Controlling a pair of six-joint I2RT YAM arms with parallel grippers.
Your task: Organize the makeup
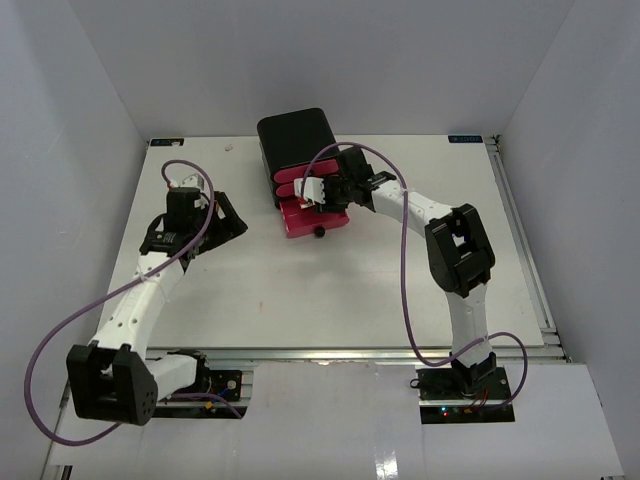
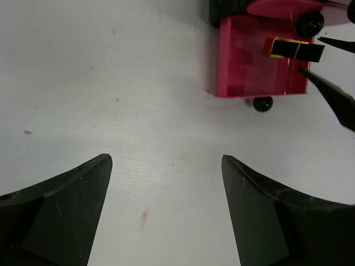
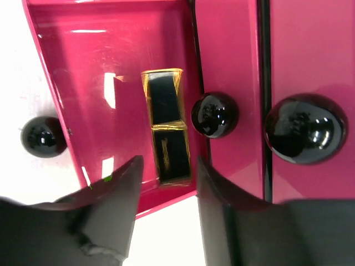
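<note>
Arms both reach out from the near edge of the white table (image 1: 350,290). The right arm (image 1: 455,250) bends at the elbow and angles toward the middle of the far edge, where a black box (image 1: 295,130) stands with its lowest drawer (image 3: 83,83) open. The right gripper (image 3: 169,166) hangs over that drawer, its jaws parted just wider than the lipstick case (image 3: 166,133). The case is in the air above the drawer floor with one end between the fingertips, not gripped. The left arm (image 1: 140,300) leans toward the left edge. The left gripper (image 2: 165,160) hovers over bare tabletop, jaws wide, nothing in them. The case is a glossy black slab edged in gold, and a faint mark on it is too blurred to read. The drawer is shiny pink plastic, and the knobs (image 3: 214,114) are round black beads.
</note>
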